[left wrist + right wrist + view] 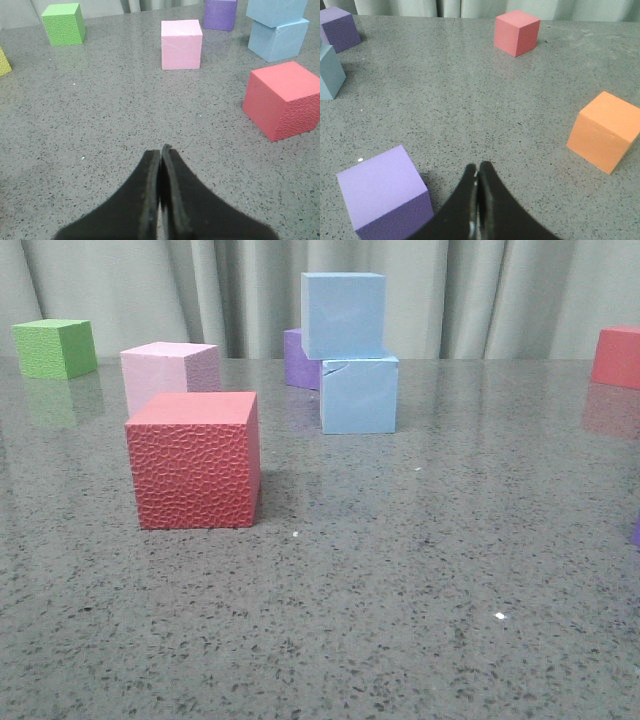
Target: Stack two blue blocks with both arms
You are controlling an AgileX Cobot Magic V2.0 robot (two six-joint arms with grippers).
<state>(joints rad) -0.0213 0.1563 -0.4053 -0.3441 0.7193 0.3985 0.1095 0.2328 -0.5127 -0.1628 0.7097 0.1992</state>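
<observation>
Front view, read from the left: a green cube (55,348) stands far back on the grey worktop (400,590), a pink cube (168,374) sits right of it, and a red cube (195,460) rests nearer, just in front of the pink one. Right of these, toward the far middle, the two blue blocks are already stacked: the upper blue block (343,315) sits on the lower blue block (359,394), shifted a little left so the edges do not line up, with a purple cube (298,360) partly hidden behind them. Another red cube (617,356) stands at the far right. The left gripper (161,197) has its fingers pressed together on nothing, well clear of the stack; the right gripper (478,202) is likewise closed and empty beside a lilac cube (382,192). By my reading the stacking step is finished, so the next move calls only for keeping both arms away from the pile
</observation>
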